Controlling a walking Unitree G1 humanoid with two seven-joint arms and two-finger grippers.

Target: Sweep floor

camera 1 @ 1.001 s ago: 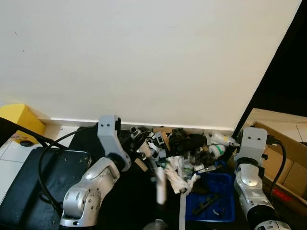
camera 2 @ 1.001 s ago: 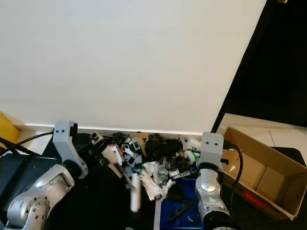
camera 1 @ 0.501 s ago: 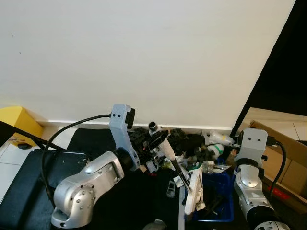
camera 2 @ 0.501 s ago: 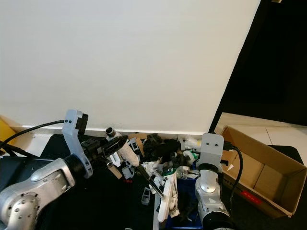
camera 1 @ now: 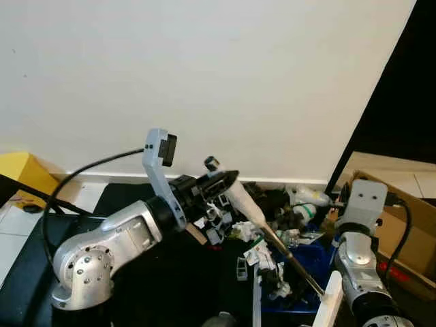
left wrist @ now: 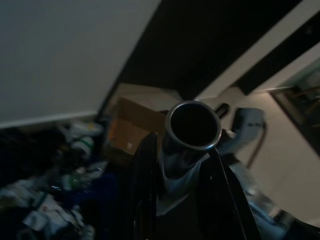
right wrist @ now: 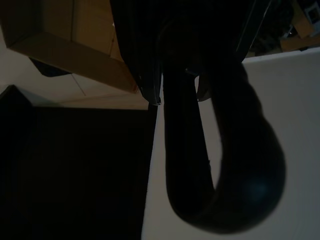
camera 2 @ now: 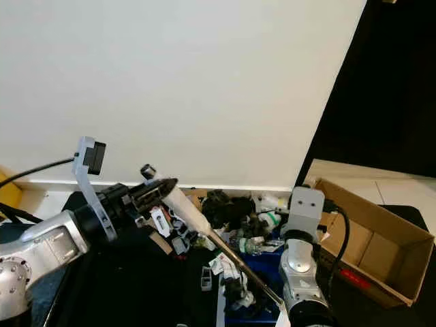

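Gripping the broom handle (camera 1: 240, 197) at its upper end, the left gripper (camera 1: 208, 185) sits mid-frame, fingers (left wrist: 145, 190) pinched on the tube. Handle slants down to lower right, w/ white broom head (camera 1: 331, 300) at bottom edge, by the blue bin (camera 1: 310, 255). Litter pile (camera 1: 262, 214) lies along the wall base (camera 1: 204, 178), centre frame. Right gripper (right wrist: 190, 100): dark, closed on a black curved handle (right wrist: 230, 165). Cardboard box (camera 2: 371, 238) at right.

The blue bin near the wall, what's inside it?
The blue bin holds scraps of white paper and dark bits of litter. The broom held in the left hand crosses above it, hiding part of the contents; the bottom can't be seen.
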